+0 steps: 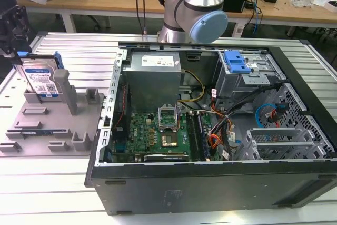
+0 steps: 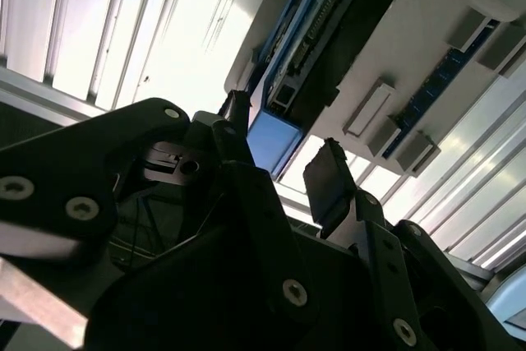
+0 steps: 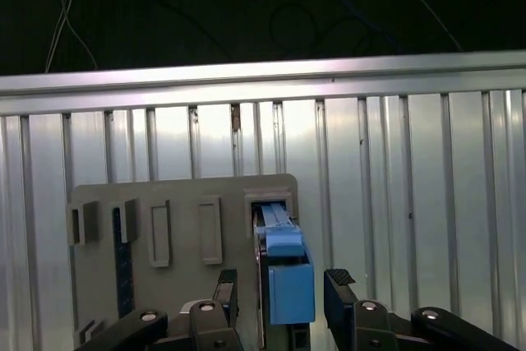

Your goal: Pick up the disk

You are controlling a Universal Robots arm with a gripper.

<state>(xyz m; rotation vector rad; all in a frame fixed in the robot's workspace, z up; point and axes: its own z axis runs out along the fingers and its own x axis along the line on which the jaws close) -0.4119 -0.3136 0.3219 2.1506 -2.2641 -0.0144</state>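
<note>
Black pincer [image 3: 282,280] wide astride upright disk [image 1: 41,80]

Exterior view looks down from afar; both wrist views closely frame the disk [image 3: 289,285] [image 2: 329,47].

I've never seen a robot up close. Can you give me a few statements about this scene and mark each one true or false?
1. The disk stands on edge in the grey fixture. True.
2. The gripper is clamped shut on the disk. False: its fingers are open, one on each side of the disk, with gaps.
3. The disk sits inside the computer case. False: it is outside the case, toward the exterior view's left.
4. The computer case lies open, showing its circuit board. True.
</note>
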